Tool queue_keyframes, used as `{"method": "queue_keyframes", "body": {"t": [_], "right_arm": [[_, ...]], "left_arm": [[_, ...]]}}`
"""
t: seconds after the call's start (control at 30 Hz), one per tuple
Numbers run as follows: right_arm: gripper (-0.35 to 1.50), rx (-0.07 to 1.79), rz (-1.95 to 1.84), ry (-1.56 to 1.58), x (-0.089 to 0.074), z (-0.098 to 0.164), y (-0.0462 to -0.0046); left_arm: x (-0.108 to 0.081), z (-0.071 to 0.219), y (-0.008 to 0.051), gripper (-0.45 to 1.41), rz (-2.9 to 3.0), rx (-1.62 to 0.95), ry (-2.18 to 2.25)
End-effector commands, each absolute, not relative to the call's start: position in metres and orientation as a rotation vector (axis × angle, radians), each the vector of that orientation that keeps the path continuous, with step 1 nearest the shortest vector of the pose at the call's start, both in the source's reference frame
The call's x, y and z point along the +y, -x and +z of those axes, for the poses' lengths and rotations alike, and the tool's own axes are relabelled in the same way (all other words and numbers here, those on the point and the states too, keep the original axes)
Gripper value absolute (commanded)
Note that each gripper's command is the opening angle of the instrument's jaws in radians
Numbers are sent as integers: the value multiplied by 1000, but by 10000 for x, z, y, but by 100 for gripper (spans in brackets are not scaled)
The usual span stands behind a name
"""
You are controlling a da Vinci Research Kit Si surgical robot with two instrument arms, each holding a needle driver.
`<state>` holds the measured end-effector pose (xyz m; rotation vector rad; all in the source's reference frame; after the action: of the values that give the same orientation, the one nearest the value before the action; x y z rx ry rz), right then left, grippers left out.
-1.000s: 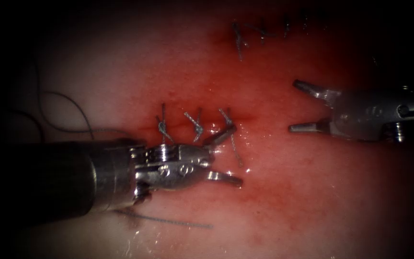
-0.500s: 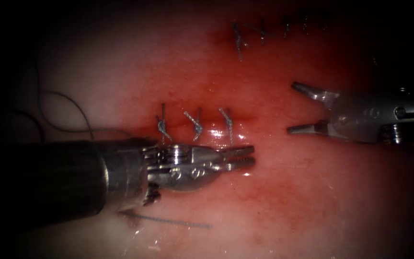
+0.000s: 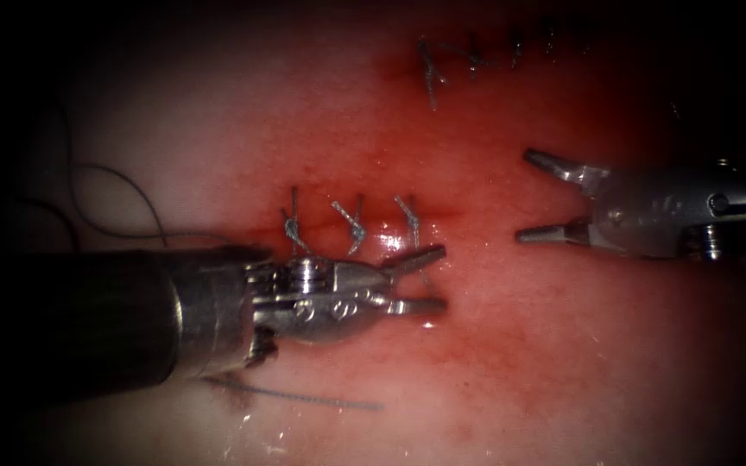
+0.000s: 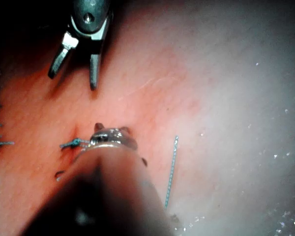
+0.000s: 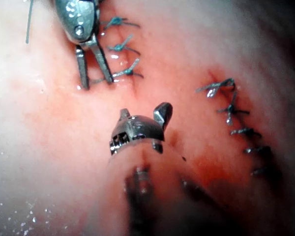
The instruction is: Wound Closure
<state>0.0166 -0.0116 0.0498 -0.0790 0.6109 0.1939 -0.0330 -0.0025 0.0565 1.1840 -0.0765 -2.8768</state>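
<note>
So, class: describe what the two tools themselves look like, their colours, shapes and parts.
Both are silvery metal. The left tool has a dark, thick cylindrical shaft, a ridged wrist joint with round pins, and two slim tapered fingers. The right tool has a paler rounded body, one round pin and two pointed fingers.

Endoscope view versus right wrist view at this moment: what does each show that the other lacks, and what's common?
Endoscope view: loose dark thread curling over the pale tissue left of the cut. Right wrist view: glinting wet tissue behind the right arm's silver needle driver. Both: the left arm's silver needle driver, both tools open and holding nothing, three knotted stitches, and the farther stitch row.
</note>
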Motion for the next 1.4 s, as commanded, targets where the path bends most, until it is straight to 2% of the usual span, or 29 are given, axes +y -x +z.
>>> {"method": "queue_keyframes", "body": {"t": [0.03, 0.07, 0.1, 0.17, 0.23, 0.53, 0.77, 1.4], "right_arm": [[109, 614, 190, 73, -120, 504, -174], [109, 614, 190, 73, -120, 504, -174], [91, 620, 184, 50, -123, 505, -174], [89, 626, 179, 41, -124, 505, -175], [88, 709, 151, -13, -124, 507, -178], [104, 936, 42, 44, -125, 510, -208], [104, 1083, 11, 116, -126, 518, -237], [109, 1227, -2, 244, -140, 549, -291]], "left_arm": [[-25, 570, 336, -22, -2879, -76, -1187], [-25, 570, 336, -22, -2879, -76, -1187], [-25, 569, 334, -45, -2887, -56, -1187], [-24, 568, 331, -45, -2885, -45, -1184], [-21, 562, 322, -45, -2887, -24, -1200], [-7, 542, 294, -45, -2918, -19, -1171], [-4, 534, 293, -45, -2951, -40, -1181], [0, 530, 304, -45, -2884, -32, -1331]]}}
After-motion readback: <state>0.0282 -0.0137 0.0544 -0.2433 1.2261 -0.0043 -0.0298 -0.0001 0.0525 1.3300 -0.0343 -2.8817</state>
